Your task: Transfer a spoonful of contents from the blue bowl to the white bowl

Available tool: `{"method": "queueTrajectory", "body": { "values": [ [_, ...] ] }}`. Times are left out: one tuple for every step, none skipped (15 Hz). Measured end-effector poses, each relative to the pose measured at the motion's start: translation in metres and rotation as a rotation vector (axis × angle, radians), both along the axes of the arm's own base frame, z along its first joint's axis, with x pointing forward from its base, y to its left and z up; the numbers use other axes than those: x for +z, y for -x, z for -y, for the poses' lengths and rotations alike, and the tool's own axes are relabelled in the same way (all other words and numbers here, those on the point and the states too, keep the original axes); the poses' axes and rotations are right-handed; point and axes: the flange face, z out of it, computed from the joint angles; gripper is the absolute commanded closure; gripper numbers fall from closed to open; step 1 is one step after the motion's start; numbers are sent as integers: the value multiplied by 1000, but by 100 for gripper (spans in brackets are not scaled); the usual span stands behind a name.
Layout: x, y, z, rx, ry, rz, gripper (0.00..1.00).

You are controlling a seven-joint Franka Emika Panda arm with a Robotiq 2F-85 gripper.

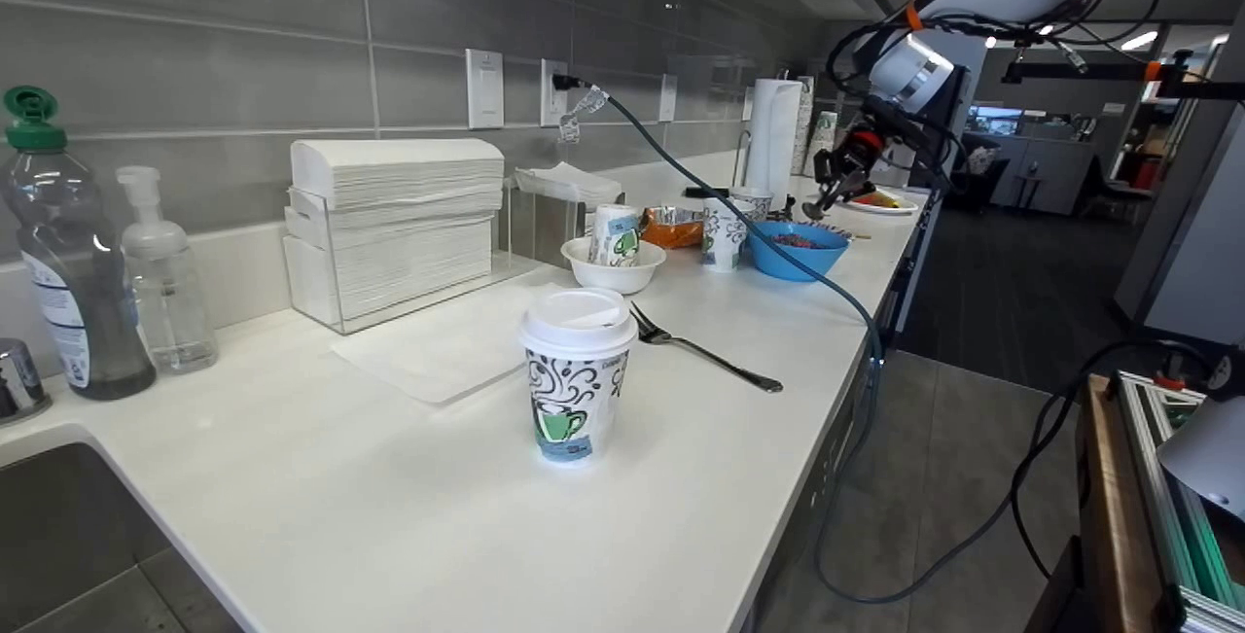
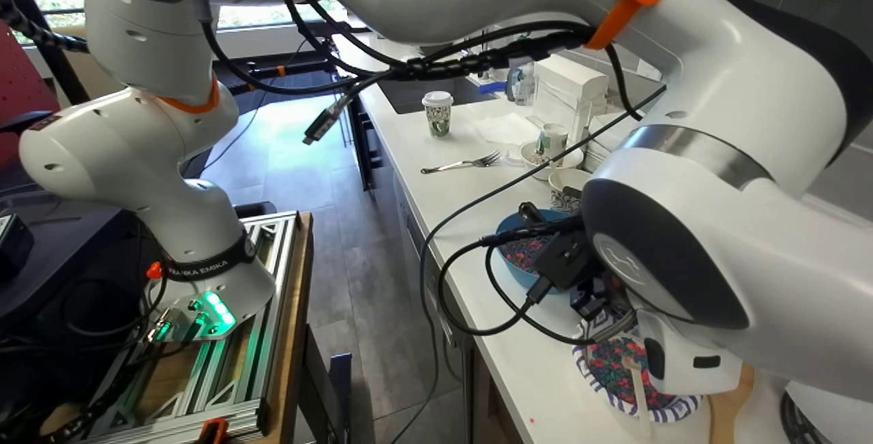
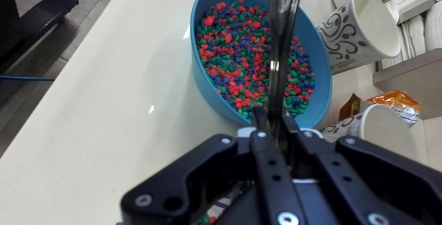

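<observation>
You are gripping a metal utensil [image 3: 281, 38] in the hand [image 3: 275, 116], whose two fingers are pressing in close on either side of the metal. In the wrist view that utensil is reaching over the blue bowl [image 3: 321, 80] and running out past the top edge, so you are not seeing there whether its far end is touching anything. The blue bowl is standing on the white surface [image 1: 418, 536], holding small red, green and dark blue bits [image 3: 238, 55]. A patterned paper cup [image 3: 340, 41] is standing just beside it, and an orange packet [image 3: 397, 102] is lying near. In an exterior view, the white bowl [image 1: 613, 278] is sitting beyond that paper cup, and a printed cup [image 1: 615, 234] is resting inside it. A fork [image 1: 663, 335] is lying near the white bowl, while a lidded cup [image 1: 579, 390] is standing nearer the sink [image 1: 68, 516]. In an exterior view, a patterned plate [image 2: 583, 365] is lying below your arm [image 2: 771, 267], carrying similar bits, with a pale utensil [image 2: 640, 393] resting across it.
</observation>
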Motion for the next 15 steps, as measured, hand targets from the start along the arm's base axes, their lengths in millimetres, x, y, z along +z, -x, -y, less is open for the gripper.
{"method": "queueTrajectory", "body": {
  "values": [
    [0, 2, 2, -3, -11, 5, 97],
    [0, 4, 4, -4, -22, 11, 97],
    [0, 6, 6, -6, -33, 16, 97],
    [0, 8, 8, -9, -40, 22, 97],
    [0, 10, 9, -9, -49, 29, 97],
    [-1, 11, 11, -9, -60, 36, 97],
    [-1, 13, 13, -10, -66, 43, 97],
    [-1, 15, 16, -14, -73, 51, 97],
    [-1, 17, 19, -19, -82, 59, 97],
    [-1, 19, 21, -25, -91, 70, 97],
    [0, 20, 24, -34, -100, 82, 97],
    [0, 22, 27, -44, -107, 95, 97],
    [1, 23, 30, -52, -115, 108, 97],
    [2, 24, 31, -58, -124, 118, 97],
    [2, 25, 32, -62, -134, 125, 97]
  ]
}}
